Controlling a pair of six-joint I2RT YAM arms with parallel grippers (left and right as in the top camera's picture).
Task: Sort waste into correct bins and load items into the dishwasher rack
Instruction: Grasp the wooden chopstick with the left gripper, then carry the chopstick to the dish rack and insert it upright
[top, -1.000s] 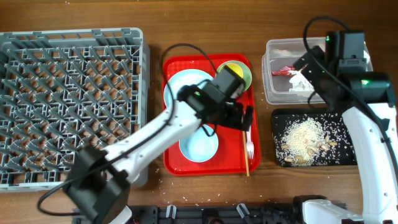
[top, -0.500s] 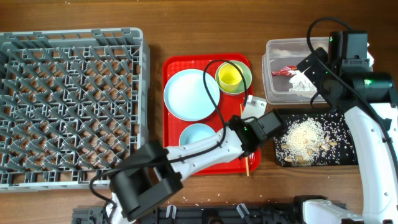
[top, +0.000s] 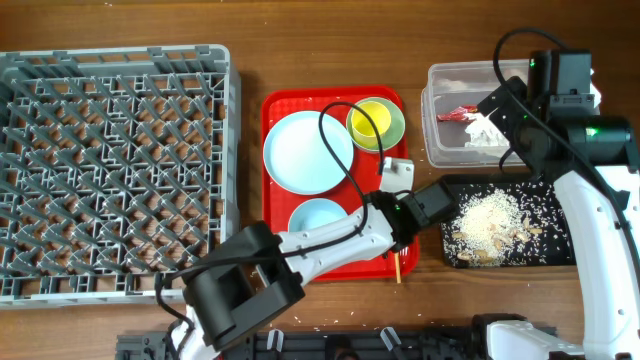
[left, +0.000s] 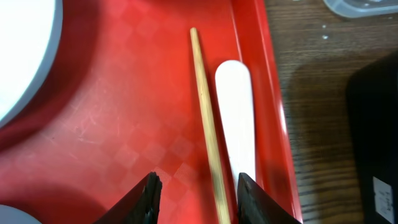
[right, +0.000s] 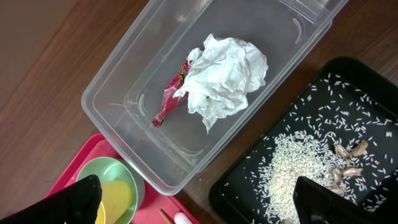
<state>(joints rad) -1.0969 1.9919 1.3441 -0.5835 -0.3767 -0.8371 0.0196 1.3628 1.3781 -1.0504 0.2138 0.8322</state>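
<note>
Left tool (left: 198, 182) straddles chopstick (left: 204, 112) on red tray (left: 124, 87).

Overhead, the left arm (top: 320, 235) hides most of the fork (left: 235, 118) and chopsticks (top: 398, 269).

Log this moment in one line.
left gripper: open, astride thin wooden chopstick on red plastic serving tray | white plastic fork: beside chopstick | right gripper: open, empty, by clear rectangular plastic tub

One rack (top: 110, 170), one plate (top: 307, 150), one dish (top: 318, 215), one bowl (top: 398, 126), one cup (top: 370, 120), one fork (left: 236, 112)
</note>
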